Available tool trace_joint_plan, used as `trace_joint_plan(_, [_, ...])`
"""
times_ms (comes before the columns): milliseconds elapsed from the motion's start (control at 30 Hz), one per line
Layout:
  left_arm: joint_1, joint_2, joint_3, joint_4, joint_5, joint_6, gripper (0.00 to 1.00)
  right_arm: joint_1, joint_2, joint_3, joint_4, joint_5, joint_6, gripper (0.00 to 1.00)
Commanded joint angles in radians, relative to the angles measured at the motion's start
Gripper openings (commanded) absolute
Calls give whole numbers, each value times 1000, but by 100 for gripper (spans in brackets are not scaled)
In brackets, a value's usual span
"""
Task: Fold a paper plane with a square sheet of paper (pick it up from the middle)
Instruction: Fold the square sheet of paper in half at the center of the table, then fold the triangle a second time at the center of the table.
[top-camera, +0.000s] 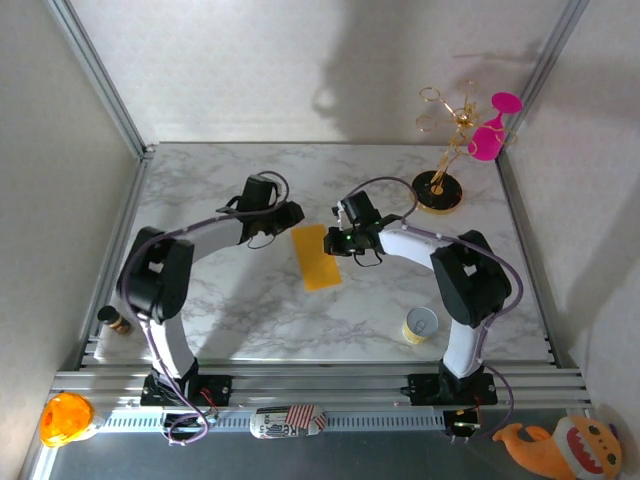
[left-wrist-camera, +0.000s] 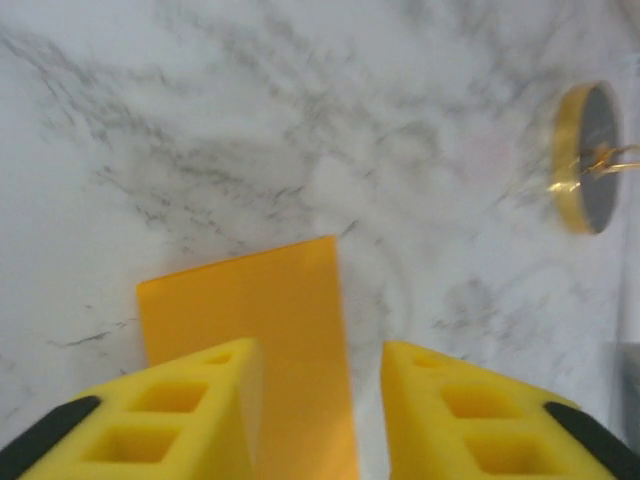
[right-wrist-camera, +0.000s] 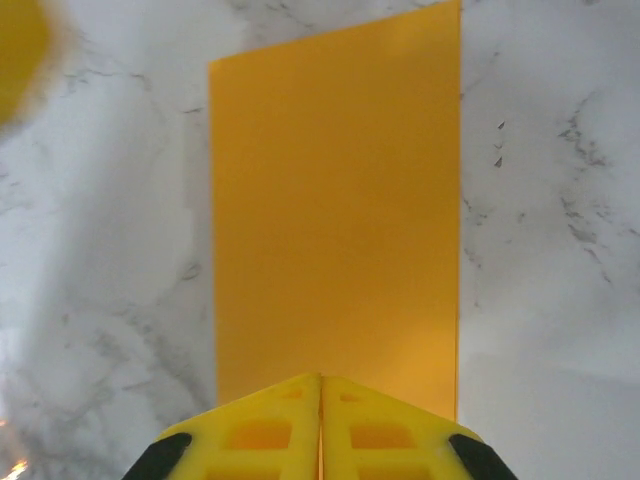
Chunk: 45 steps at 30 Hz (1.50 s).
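Matte orange paper (right-wrist-camera: 335, 200), flat rectangle, veined marble table (top-camera: 250, 310)

Top external high behind the near edge of the table (top-camera: 250, 310), looking down over it, both wrist cameras close above mid-table, facing down, all three sharing the yellow-orange paper (top-camera: 320, 257).

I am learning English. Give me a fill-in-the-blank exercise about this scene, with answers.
The left gripper, a gap between its fingers, is ___.
The right gripper, its fingers touching, is ___.
The yellow paper lies flat on the marble ___.
The tin can stands near the ___ arm's base.
Missing words: open, shut, table, right.
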Motion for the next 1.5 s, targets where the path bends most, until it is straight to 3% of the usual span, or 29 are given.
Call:
trace_joint_plan(0, [0,-117,-86,41,-142,-105,42,15,73,45,-36,1,11,10])
trace_joint_plan(167, [0,-211,-189,81,-165,-182,47,35,120,65,-22,-15,42,11])
trace_joint_plan(300, [-11,-245,-248,104,-153,-229,50,37,132,35,-24,39,161,12])
trace_joint_plan(567, [-53,-181,-266,169,-74,-265,53,40,69,-67,58,94,420,11])
trace_joint_plan(700, [-83,-101,-234,213,15,-271,52,25,-7,-57,111,74,400,15])
trace_joint_plan(933, [-124,5,-163,214,61,-250,40,-31,-173,-140,123,42,321,36])
trace_joint_plan(1200, [-118,73,-131,173,-10,-248,30,-73,-236,-261,65,-56,228,46])
trace_joint_plan(1467, [-115,124,-134,182,-44,-268,26,-72,-216,-289,48,-118,215,47])
